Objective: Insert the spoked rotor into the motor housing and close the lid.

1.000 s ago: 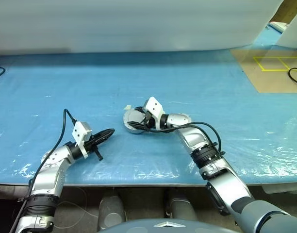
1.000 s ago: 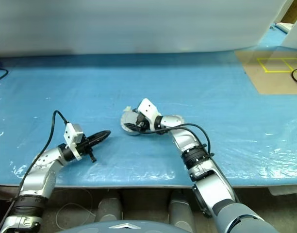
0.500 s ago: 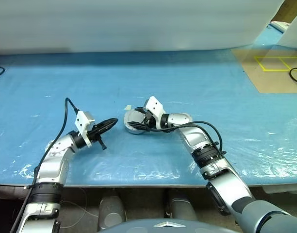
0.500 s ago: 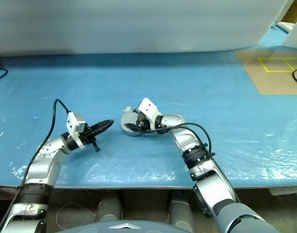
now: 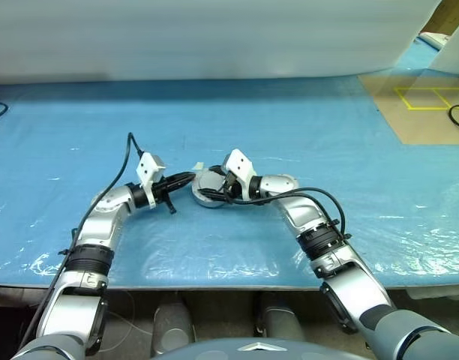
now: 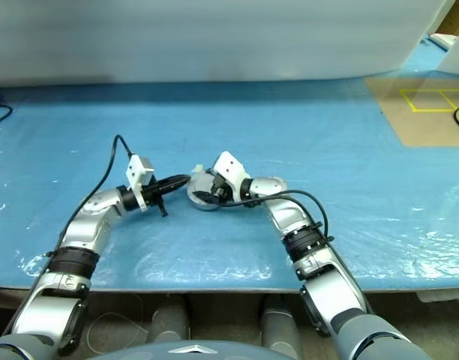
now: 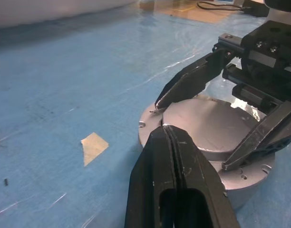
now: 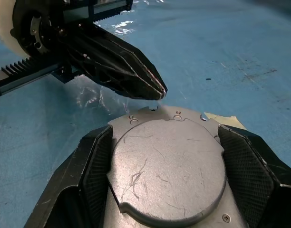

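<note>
Lid point(image 8: 167, 168) sits plain-face up on motor housing point(image 7: 252, 178), mid blue table point(image 5: 304, 127) — right gripper point(image 8: 167, 166) pinches lid's edges. Left gripper point(image 7: 168, 135) pressed together — tips at the housing's rim.

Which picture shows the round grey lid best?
The right wrist view: the lid fills the middle, plain face up, scratches clear, between the right tool's fingers. The left wrist view shows it partly behind the shut left tool. The head views show it small, partly hidden.
</note>
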